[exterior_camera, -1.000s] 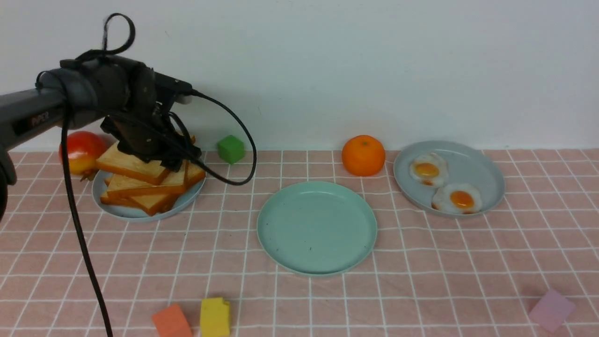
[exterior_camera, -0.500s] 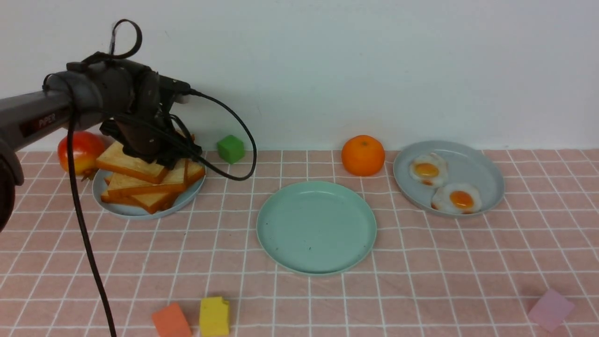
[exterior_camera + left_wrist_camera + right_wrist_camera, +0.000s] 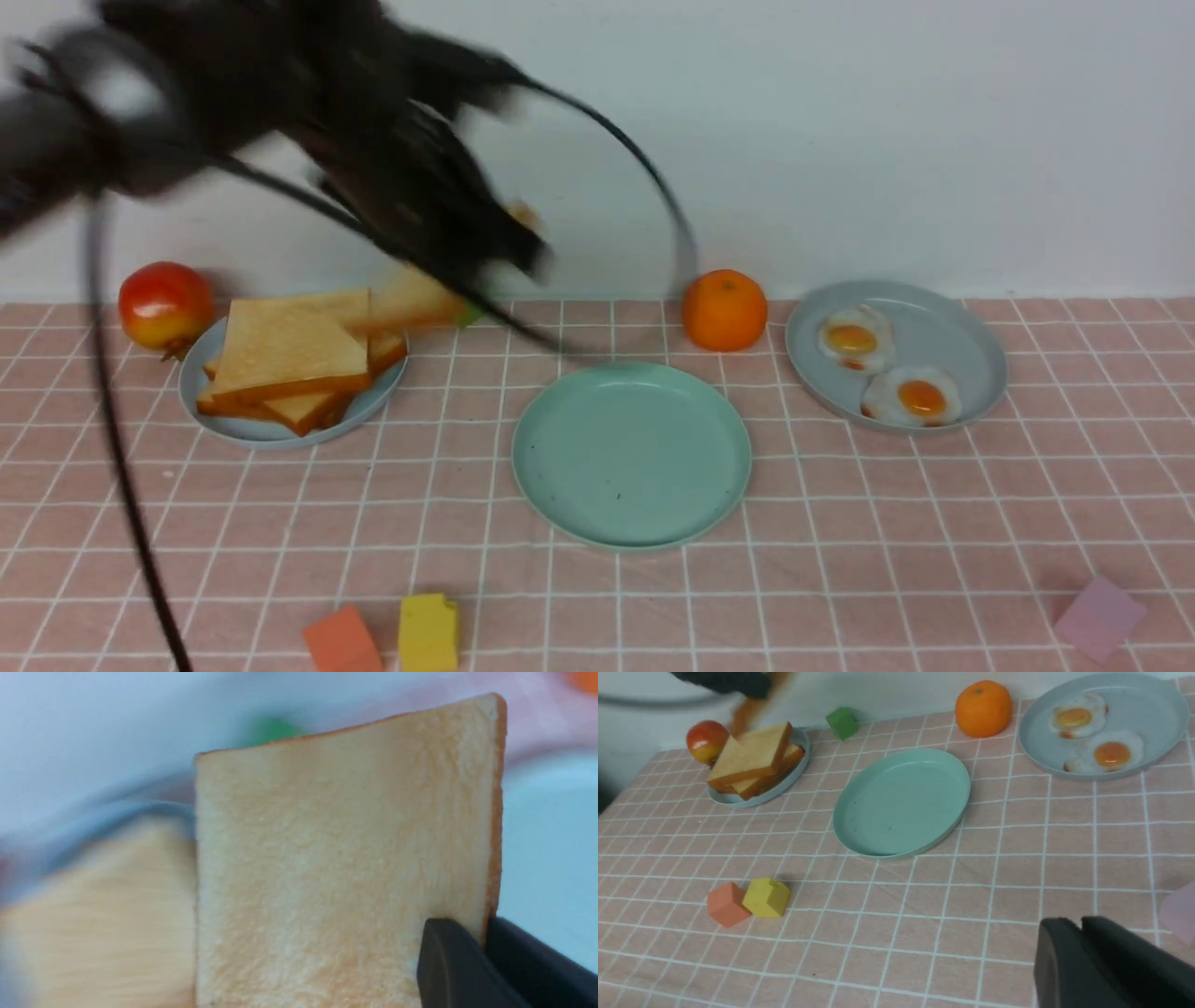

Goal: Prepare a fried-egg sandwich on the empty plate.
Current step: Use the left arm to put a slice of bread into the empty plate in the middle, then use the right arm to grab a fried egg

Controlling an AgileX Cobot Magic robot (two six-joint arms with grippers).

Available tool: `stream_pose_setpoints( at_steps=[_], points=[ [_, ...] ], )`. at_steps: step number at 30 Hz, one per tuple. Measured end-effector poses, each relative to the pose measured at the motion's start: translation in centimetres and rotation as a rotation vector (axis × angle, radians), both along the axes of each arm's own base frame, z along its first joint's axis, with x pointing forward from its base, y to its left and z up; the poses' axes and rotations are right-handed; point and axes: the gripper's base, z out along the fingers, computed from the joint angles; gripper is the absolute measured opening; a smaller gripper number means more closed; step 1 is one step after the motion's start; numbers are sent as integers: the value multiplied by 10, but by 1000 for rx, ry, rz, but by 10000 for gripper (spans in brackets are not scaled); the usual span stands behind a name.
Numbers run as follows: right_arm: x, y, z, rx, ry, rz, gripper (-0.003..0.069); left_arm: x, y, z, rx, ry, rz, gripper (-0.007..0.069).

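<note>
Gripping a square golden-brown toast slice (image 3: 336,849) by its darker crust edge, left claw (image 3: 486,921) is clamped on it, one dark finger on each face. Front view: left arm is heavy blur high above the pink white-grid tablecloth (image 3: 840,560), and the held slice is a smear near the 2 o'clock rim of a pale grey-blue round plate (image 3: 252,431) carrying a stack of toast slices (image 3: 289,350); blur hides whether it clears the stack. Round mint-green shallow plate (image 3: 631,457), tiny dark specks, sits centre of the cloth. All clock places below are read from this plate. Held slice at 10 o'clock, apart from it. Toast plate at 9–10 o'clock, red-yellow round fruit (image 3: 164,301) just beside its far-left rim. Green cube (image 3: 842,722) at 11 o'clock by the wall. Round orange fruit (image 3: 724,309) at 1 o'clock. Second grey-blue round plate (image 3: 962,345) at 2 o'clock holds two white fried eggs with orange yolks (image 3: 854,338), side by side. Orange block (image 3: 342,640) and yellow block (image 3: 428,633) sit close together at 7 o'clock. Lilac block (image 3: 1100,616) at 4 o'clock. Right claw (image 3: 1078,926) at 5 o'clock, above the cloth, jaws pressed together, near the lilac block.
</note>
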Motion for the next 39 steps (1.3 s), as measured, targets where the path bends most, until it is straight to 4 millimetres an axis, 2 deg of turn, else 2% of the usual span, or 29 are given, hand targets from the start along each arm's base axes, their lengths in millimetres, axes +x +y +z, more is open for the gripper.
stream_pose_setpoints(
  at_steps=[3,9,14,20,28,31,34,35,36,37,39],
  points=[
    [0,0,-1,-11,3,0,88,-27,-49,-43,58,73,-146,50],
    [0,0,-1,-11,6,1,97,-30,-86,-78,104,7,-260,50],
    [-1,0,-1,-13,14,5,101,-24,-93,-94,93,-25,-272,50],
    [-1,0,-1,-14,14,6,106,-23,-95,-95,65,-34,-267,92],
    [0,0,-2,-14,24,7,115,-29,-97,-95,6,53,-223,340],
    [10,0,-3,-22,103,18,118,-37,-94,-79,-31,85,-205,386],
    [35,-2,-3,-49,223,29,120,-51,-88,-37,-115,74,-190,361],
    [47,-2,-3,-61,265,34,120,-56,-85,-24,-134,66,-189,337],
    [59,-3,-1,-77,291,39,120,-69,-77,9,-187,24,-191,286],
    [71,-4,0,-86,316,42,120,-80,-68,33,-224,-13,-195,233],
    [96,-5,4,-91,353,41,120,-105,-49,72,-283,-85,-202,115]
  ],
)
